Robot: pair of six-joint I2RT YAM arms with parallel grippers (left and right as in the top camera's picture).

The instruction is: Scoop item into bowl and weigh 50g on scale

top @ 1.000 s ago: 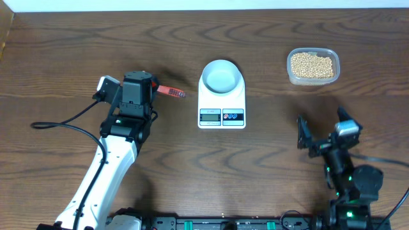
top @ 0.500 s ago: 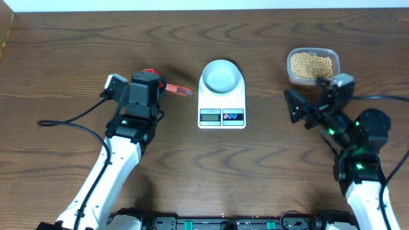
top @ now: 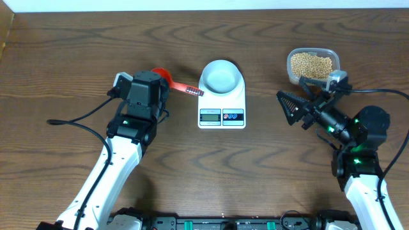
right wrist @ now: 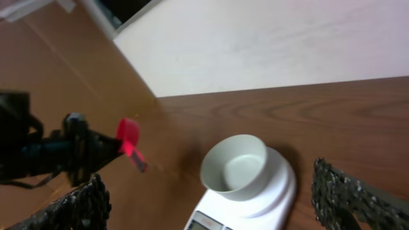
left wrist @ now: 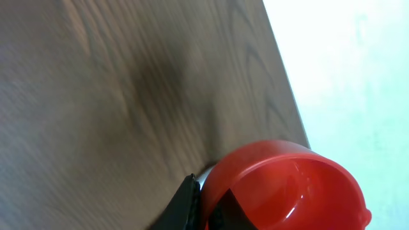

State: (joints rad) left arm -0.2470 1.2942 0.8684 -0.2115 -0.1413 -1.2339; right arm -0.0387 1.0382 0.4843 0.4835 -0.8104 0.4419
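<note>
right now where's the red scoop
Overhead view: the red scoop is clamped in the left gripper, left of the bowl on the scale, handle pointing toward them.

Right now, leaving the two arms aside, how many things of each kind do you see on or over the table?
red scoop: 1
bowl: 1
digital kitchen scale: 1
clear plastic tub of beans: 1
Total: 4

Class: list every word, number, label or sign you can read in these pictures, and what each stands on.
None can be read.
On the scale, the display and three round buttons: any digits or marks are too small to read.
The bowl, red scoop and tub of beans: no lettering visible.
</note>
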